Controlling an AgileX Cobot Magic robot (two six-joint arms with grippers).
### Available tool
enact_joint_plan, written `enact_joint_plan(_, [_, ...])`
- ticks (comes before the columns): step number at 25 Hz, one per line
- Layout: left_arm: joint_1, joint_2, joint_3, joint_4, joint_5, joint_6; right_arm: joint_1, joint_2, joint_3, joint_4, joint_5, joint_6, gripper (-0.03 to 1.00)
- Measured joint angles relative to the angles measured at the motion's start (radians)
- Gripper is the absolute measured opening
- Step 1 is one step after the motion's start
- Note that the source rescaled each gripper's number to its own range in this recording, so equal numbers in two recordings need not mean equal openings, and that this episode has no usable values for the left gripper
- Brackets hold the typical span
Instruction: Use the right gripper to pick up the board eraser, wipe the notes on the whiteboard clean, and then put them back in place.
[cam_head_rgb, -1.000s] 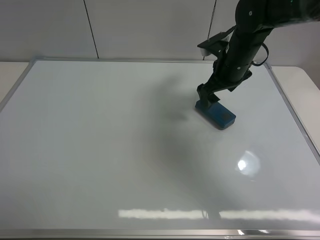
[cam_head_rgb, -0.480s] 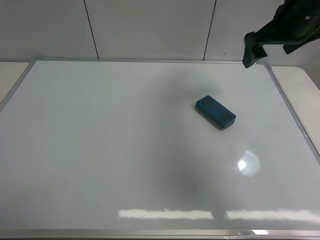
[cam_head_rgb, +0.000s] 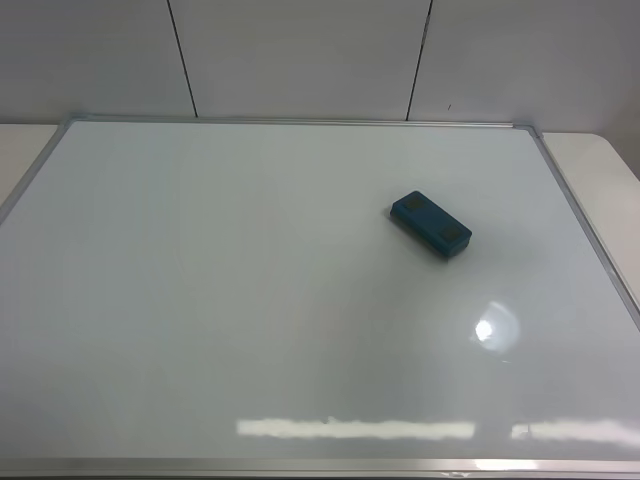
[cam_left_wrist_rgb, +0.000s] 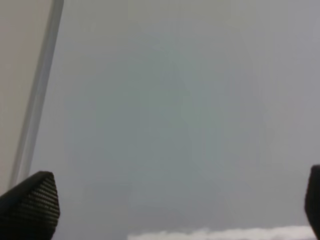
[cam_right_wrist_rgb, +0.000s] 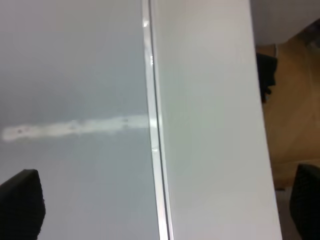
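Board eraser (cam_head_rgb: 431, 224): teal, rounded, two dark patches, flat on whiteboard (cam_head_rgb: 200, 300).
Right gripper (cam_right_wrist_rgb: 165, 210): fingers spread, empty.
Left gripper (cam_left_wrist_rgb: 170, 205): fingers spread, empty.

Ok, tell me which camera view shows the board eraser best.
The exterior high view: the board eraser lies in full sight on the whiteboard, right of centre, with no arm near it. Neither wrist view shows the eraser; the left sees bare board surface, the right sees the board's frame edge and the table beside it.

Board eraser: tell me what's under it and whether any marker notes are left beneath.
The board eraser lies flat on the whiteboard. The board around it shows no writing; the patch directly beneath is covered, so marks there cannot be ruled out.
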Motion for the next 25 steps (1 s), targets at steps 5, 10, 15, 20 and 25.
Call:
enact_joint_plan(5, [0.000,0.000,0.000,0.000,0.000,0.000,-0.012,-0.243,0.044,0.043,0.042,-0.002,0.96])
enact_joint_plan(10, [0.000,0.000,0.000,0.000,0.000,0.001,-0.012,-0.399,0.053,0.049,0.129,-0.008,0.96])
enact_joint_plan(15, [0.000,0.000,0.000,0.000,0.000,0.001,-0.012,-0.525,0.055,0.120,0.166,-0.008,0.96])
enact_joint_plan(20, [0.000,0.000,0.000,0.000,0.000,0.000,0.031,-0.653,0.125,0.174,0.170,-0.008,0.96])
enact_joint_plan(25, [0.000,0.000,0.000,0.000,0.000,0.000,0.055,-0.800,0.240,0.150,0.172,-0.012,0.96])
